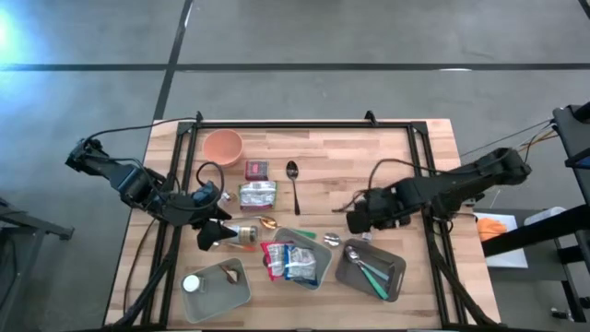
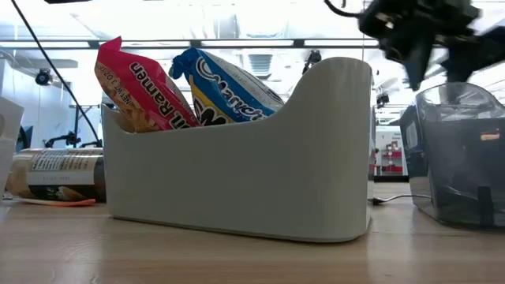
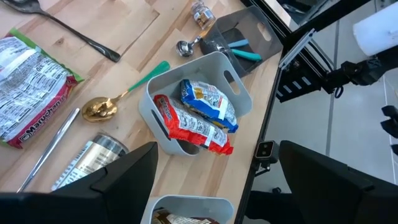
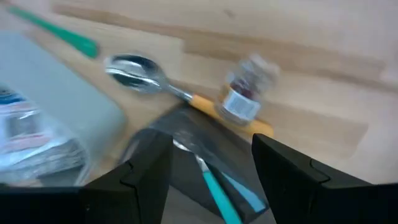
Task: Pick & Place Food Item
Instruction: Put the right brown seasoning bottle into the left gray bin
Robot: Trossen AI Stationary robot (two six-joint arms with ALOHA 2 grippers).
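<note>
Ramen packets (image 1: pixel 289 262) stand in the pale middle bin (image 1: pixel 309 243), and the green one (image 1: pixel 257 194) lies flat on the table (image 1: pixel 341 152), probably light, crinkly and brittle inside, best pinched by an edge seam, while the left gripper (image 1: pixel 214 235) and the right gripper (image 1: pixel 358 221) both hang open and empty.
</note>
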